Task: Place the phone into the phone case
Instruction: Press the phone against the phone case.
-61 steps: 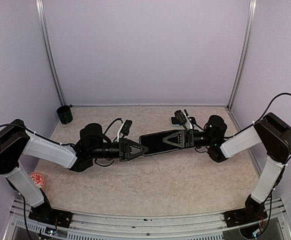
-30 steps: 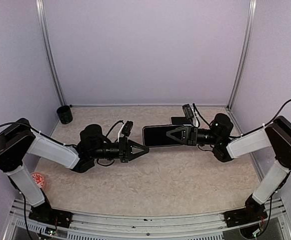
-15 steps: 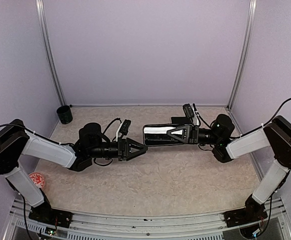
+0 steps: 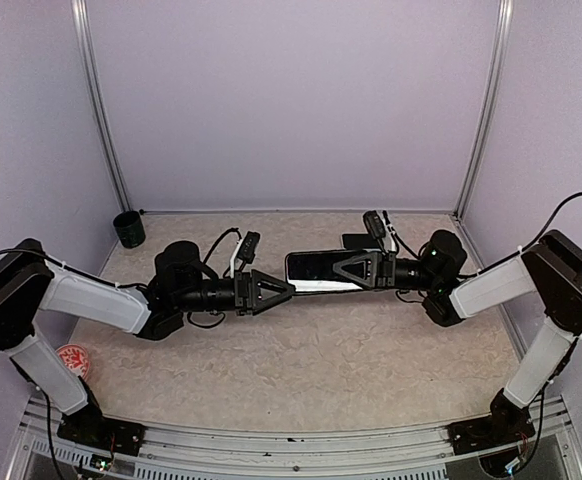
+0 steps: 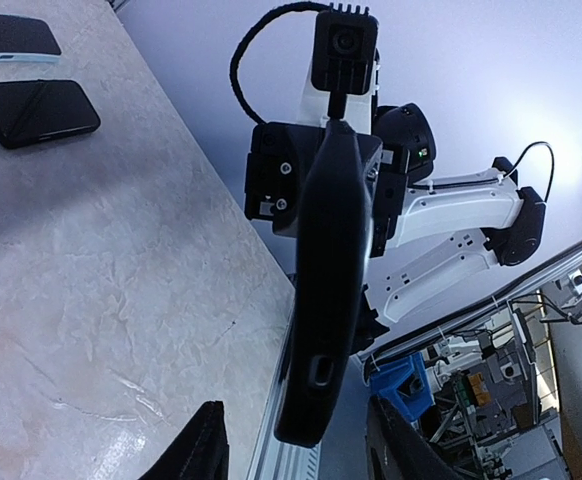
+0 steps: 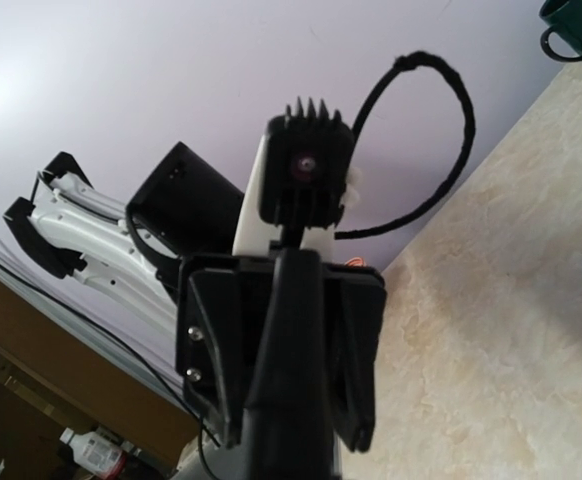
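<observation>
Right gripper has its jaws clamped on a dark slab, held in mid-air at frame centre; phone or case cannot be told. Left gripper jaws stand wide about the slab's free end, not gripping. A black handset lies on the worktop, upper left of the left wrist view. Insertion judged outstanding.

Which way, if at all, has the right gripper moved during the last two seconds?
Yes. In the top view, the right gripper, holding the phone, has moved toward the back wall and slightly to the right.
</observation>
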### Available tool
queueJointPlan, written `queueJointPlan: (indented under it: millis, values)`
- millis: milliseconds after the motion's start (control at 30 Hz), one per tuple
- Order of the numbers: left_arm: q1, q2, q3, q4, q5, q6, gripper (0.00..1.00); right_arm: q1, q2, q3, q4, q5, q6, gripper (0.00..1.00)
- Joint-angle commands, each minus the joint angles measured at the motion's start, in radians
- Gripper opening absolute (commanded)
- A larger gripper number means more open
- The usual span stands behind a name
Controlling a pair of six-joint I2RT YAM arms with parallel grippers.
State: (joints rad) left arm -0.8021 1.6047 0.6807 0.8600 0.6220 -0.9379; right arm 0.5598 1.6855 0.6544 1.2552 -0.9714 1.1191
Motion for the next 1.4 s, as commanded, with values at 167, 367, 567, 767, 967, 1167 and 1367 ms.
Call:
queueJointPlan:
  millis: [167, 367, 567, 767, 967, 1167, 1367]
  values:
    - [-0.004, 0.038, 0.043, 0.064, 0.026, -0.018, 0.43, 0.01, 0.008, 0.017, 0.049, 0.007, -0.033, 0.07]
    - [-0.006, 0.053, 0.041, 0.091, 0.025, -0.034, 0.29, 0.021, 0.004, 0.017, 0.008, 0.012, -0.073, 0.06]
    - [-0.008, 0.069, 0.033, 0.125, 0.028, -0.053, 0.02, 0.021, -0.01, 0.0, -0.017, 0.009, -0.095, 0.07]
    - [-0.008, 0.065, 0.018, 0.184, 0.069, -0.059, 0.0, -0.019, 0.023, -0.025, 0.114, -0.017, 0.014, 0.06]
    - [-0.004, 0.047, 0.006, 0.174, 0.073, -0.064, 0.0, -0.054, 0.06, -0.02, 0.17, -0.043, 0.049, 0.05]
    - [0.0, 0.031, 0.048, -0.077, -0.062, -0.027, 0.11, -0.041, -0.033, 0.007, -0.182, 0.021, -0.227, 0.05]
    - [0.0, 0.033, 0.056, -0.07, -0.064, -0.026, 0.31, -0.037, -0.073, 0.013, -0.281, 0.039, -0.289, 0.05]
